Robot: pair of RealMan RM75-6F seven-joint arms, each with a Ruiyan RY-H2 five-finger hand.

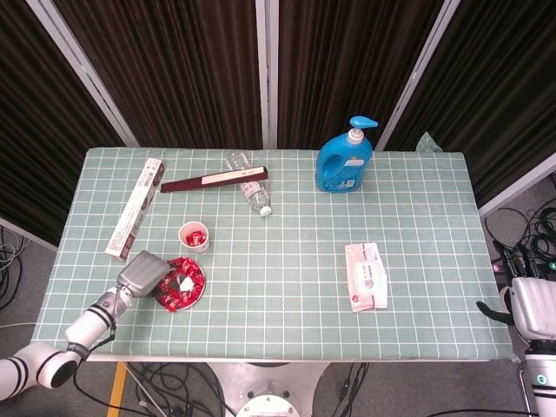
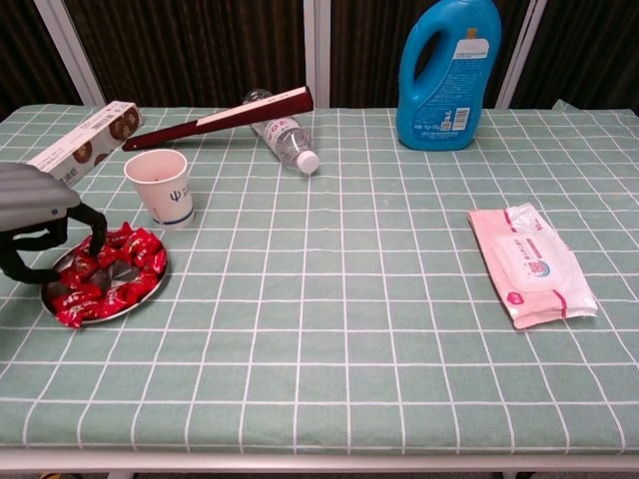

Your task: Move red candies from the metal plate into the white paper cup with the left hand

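The metal plate (image 2: 150, 290) of red candies (image 2: 128, 246) sits near the table's front left corner. My left hand (image 2: 36, 213) hovers over the plate's left side with its dark fingers (image 2: 96, 238) arched down and spread, their tips among the candies. No candy shows clearly gripped. The head view shows the same hand (image 1: 142, 270) at the left rim of the plate (image 1: 203, 278). Just behind the plate, the white paper cup (image 2: 160, 188) stands upright, and from above the cup (image 1: 194, 236) shows red candies inside. My right hand (image 1: 531, 304) hangs off the table's right edge.
A long biscuit box (image 2: 80, 143) lies left of the cup. Further back are a dark red folded fan (image 2: 220, 119), a lying water bottle (image 2: 285, 142) and a blue detergent bottle (image 2: 449, 70). A pink wipes pack (image 2: 529, 261) lies at the right.
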